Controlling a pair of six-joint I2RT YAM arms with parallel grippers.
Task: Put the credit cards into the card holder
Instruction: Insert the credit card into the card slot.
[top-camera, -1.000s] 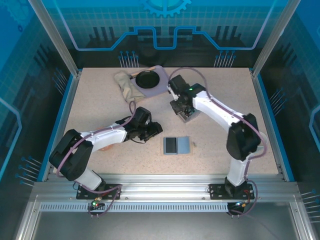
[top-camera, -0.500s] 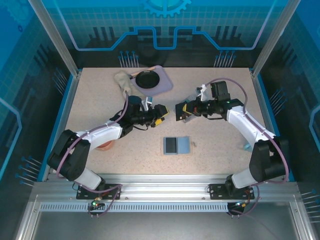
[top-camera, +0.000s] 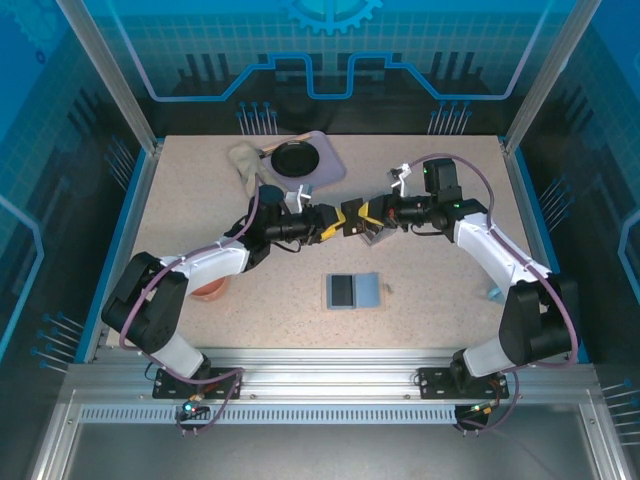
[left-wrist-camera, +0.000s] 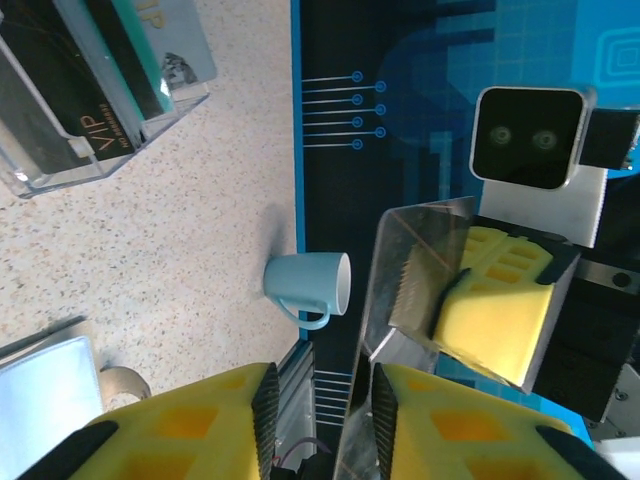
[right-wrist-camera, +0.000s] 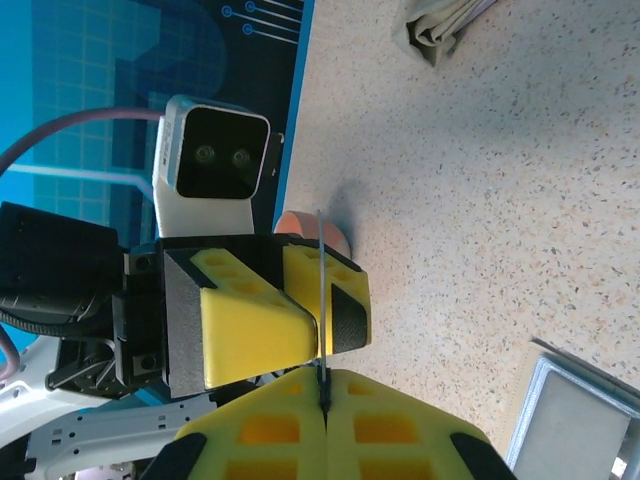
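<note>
Above the table's middle my right gripper (top-camera: 358, 217) is shut on one of the credit cards (right-wrist-camera: 321, 285), seen edge-on as a thin grey line. My left gripper (top-camera: 333, 223) faces it with the free end of that card (left-wrist-camera: 420, 265) between its jaws. The card lies against one pad (left-wrist-camera: 384, 405), and a gap shows to the other pad (left-wrist-camera: 265, 405), so this gripper is open. More credit cards, one dark and one teal, stand in a clear tray (left-wrist-camera: 90, 120). The card holder (top-camera: 353, 291) lies open and flat nearer the front, one panel dark and one light.
A blue mug (left-wrist-camera: 310, 285) stands upright near the right wall. An orange cup (top-camera: 210, 290) sits under the left arm. At the back left lie a crumpled cloth (top-camera: 250, 165) and a black plate (top-camera: 297, 158) on a lavender mat.
My right arm left the tray with a card and turned it toward the left arm. My left gripper swung up from near the holder to meet it, and its jaws narrowed around the card.
</note>
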